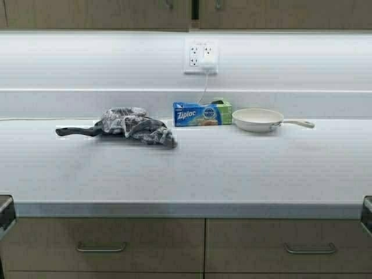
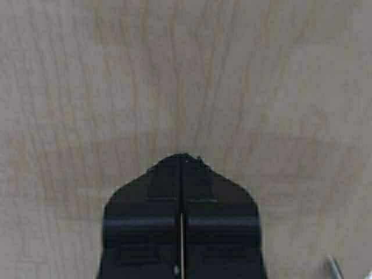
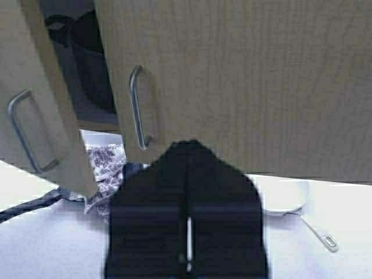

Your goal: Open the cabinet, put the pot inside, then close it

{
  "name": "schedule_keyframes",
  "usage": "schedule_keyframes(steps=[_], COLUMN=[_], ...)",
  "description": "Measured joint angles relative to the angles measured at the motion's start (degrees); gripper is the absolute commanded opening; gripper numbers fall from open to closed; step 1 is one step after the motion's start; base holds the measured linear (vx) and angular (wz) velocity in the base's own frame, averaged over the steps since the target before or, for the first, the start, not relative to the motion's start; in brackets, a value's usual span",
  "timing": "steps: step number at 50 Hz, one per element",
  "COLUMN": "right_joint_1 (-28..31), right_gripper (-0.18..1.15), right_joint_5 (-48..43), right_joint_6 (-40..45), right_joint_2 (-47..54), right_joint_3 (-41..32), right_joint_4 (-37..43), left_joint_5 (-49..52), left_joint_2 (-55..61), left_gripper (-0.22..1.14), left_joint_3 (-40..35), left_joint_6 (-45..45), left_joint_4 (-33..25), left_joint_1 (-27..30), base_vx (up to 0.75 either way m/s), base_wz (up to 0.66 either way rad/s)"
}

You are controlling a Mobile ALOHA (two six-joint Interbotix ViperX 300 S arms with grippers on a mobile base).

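Observation:
The cabinet runs along the top of the high view, with a narrow dark gap between its two doors. In the right wrist view both doors stand slightly ajar. Through the gap the black pot shows inside on the grey shelf. My right gripper is shut and empty, its tip at the right door's lower part, beside the door's bar handle. My left gripper is shut and empty, its tip close to the wood-grain face of a door. Neither gripper shows in the high view.
On the white counter lie a long-handled black pan under a grey cloth, a Ziploc box and a white frying pan. A wall outlet sits above them. Base drawers run below the counter edge.

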Motion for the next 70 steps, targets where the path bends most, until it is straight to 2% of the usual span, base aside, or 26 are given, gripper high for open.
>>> schedule_keyframes(steps=[19, 28, 70], right_joint_1=[0.0, 0.0, 0.0], right_gripper=[0.07, 0.07, 0.07], right_joint_5=[0.6, 0.6, 0.7], right_joint_6=[-0.1, 0.0, -0.1], right_joint_2=[-2.7, -2.9, -3.1], right_joint_3=[2.5, 2.8, 3.6], right_joint_4=[0.4, 1.0, 1.1], left_joint_5=[-2.9, -3.3, -4.8], left_joint_2=[-17.9, -22.9, -23.3], left_gripper=[0.04, 0.04, 0.04], left_joint_3=[19.3, 24.3, 27.2], left_joint_6=[-0.4, -0.3, -0.8], left_joint_4=[0.0, 0.0, 0.0], left_joint_1=[-4.8, -5.6, -5.5], base_vx=[0.09, 0.05, 0.01], base_wz=[0.03, 0.04, 0.01])
